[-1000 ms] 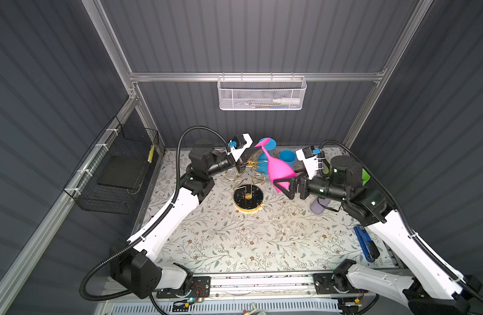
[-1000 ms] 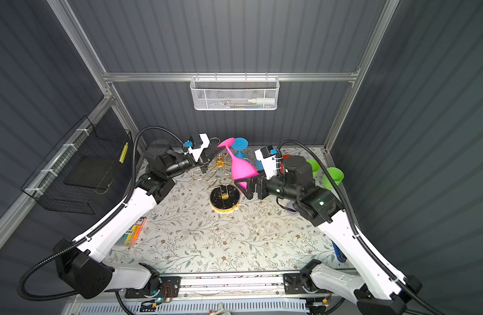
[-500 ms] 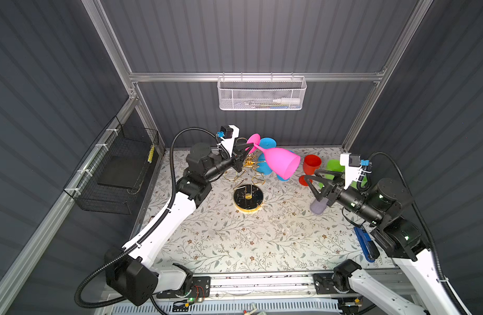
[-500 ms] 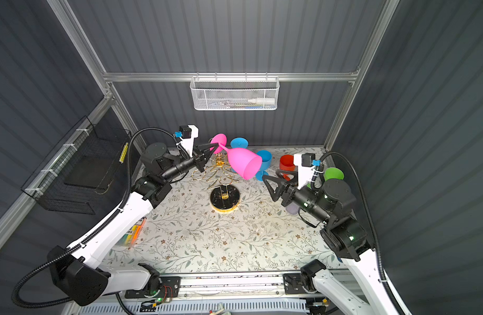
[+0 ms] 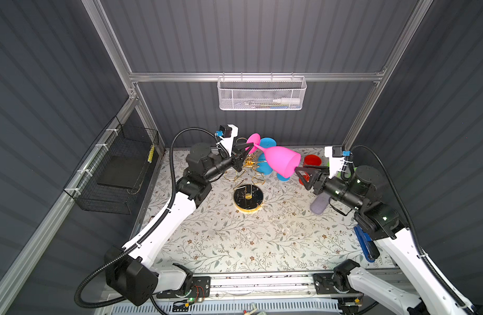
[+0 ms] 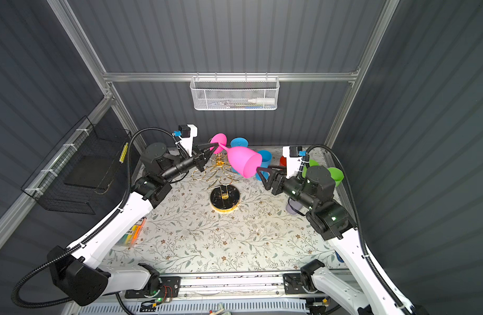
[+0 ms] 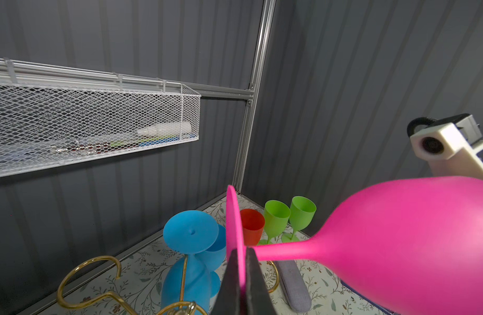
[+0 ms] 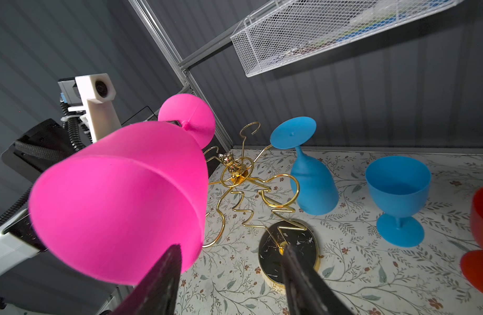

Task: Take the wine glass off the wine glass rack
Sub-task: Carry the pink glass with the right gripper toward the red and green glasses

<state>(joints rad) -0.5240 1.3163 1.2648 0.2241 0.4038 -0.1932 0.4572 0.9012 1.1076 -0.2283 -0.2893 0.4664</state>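
Observation:
My left gripper (image 5: pixel 247 148) (image 6: pixel 211 147) (image 7: pixel 242 251) is shut on the edge of the foot of the pink wine glass (image 5: pixel 282 163) (image 6: pixel 243 161) (image 7: pixel 398 240) (image 8: pixel 120 201). The glass lies level in the air above the wine glass rack (image 5: pixel 248 166) (image 6: pixel 221 174) (image 8: pixel 235 174), with its mouth toward the right arm. My right gripper (image 5: pixel 301 178) (image 6: pixel 262 178) (image 8: pixel 231 246) is open at the bowl's rim. One finger overlaps the rim, and nothing sits between the jaws. A blue wine glass (image 5: pixel 263 163) (image 8: pixel 314 188) hangs bowl-down on a rack arm.
Upright glasses stand behind and to the right of the rack: blue (image 8: pixel 397 196), red (image 5: pixel 311 163) and two green (image 7: pixel 289 215). A grey case (image 5: pixel 319 204) lies under the right arm. A white mesh basket (image 5: pixel 262 92) hangs on the back wall and a black wire basket (image 5: pixel 120 169) on the left.
The pink glass has swung from a tilt to lying level in the left gripper. The right arm drew back to the right, then came in to the bowl's rim with narrower jaws.

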